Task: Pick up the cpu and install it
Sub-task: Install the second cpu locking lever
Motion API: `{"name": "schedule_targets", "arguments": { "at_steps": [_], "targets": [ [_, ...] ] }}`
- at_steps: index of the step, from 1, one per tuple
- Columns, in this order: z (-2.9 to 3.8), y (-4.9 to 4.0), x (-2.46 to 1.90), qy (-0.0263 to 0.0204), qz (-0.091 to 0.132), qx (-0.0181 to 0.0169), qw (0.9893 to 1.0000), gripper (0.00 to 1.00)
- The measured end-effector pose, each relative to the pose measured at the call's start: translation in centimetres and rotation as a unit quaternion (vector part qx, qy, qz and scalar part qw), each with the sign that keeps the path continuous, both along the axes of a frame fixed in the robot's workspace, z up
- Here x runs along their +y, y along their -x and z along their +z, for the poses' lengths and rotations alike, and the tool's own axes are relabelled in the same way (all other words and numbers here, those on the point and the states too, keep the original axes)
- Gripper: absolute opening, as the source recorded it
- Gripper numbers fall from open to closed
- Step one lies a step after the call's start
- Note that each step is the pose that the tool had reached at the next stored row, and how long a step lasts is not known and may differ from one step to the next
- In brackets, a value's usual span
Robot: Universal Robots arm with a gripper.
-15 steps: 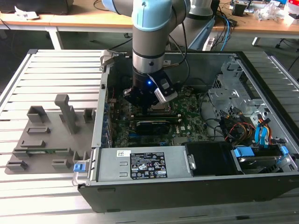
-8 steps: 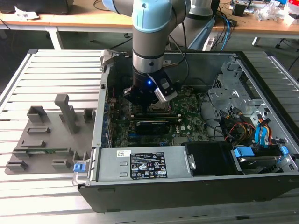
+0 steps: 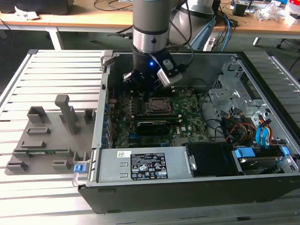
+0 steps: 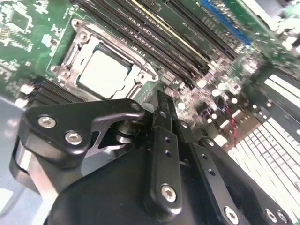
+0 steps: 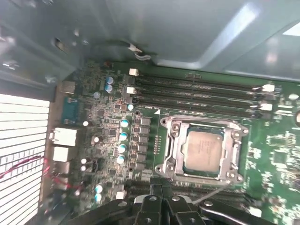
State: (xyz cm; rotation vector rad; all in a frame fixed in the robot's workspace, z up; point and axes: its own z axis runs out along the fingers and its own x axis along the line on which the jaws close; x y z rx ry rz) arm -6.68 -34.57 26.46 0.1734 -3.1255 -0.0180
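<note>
- The cpu (image 5: 203, 151) already sits in its socket frame (image 5: 171, 146).
- The gripper (image 5: 161, 199) hovers beside it, fingers together, holding nothing.
- Install looks done; only latching seems left.

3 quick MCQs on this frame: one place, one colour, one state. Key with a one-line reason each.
1. Where is the cpu?
A. on the grey tray outside the case
B. seated in the socket on the motherboard
C. on the power supply

2. The motherboard is
A. green
B. red
C. white

3. The gripper is
A. shut on the cpu
B. shut on a cable
C. shut, holding nothing

Key: B, the cpu lies inside the socket frame; A, the motherboard is green in both wrist views; C, the gripper shows fingers together, empty, apart from the cpu.
</note>
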Motion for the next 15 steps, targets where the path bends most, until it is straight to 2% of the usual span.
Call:
{"name": "schedule_targets", "arguments": {
  "at_steps": [3, 7, 8, 12, 13, 15],
  "targets": [
    [1.88, 0.0, 0.0, 0.0013, 0.0, -0.0002, 1.0, 0.11],
    [2.05, 0.01, 0.0, 0.0012, 0.0, -0.0003, 1.0, 0.11],
    [2.06, -0.23, 0.0, 0.0013, 0.0, -0.0003, 1.0, 0.11],
    [2.03, -3.4, -0.02, 0.0012, 0.0, 0.0002, 1.0, 0.11],
    [2.02, -3.64, -0.31, 0.001, 0.0, 0.0002, 1.0, 0.11],
    [2.0, -3.66, -1.3, -0.0063, 0.0, 0.0003, 1.0, 0.11]
  ]
}}
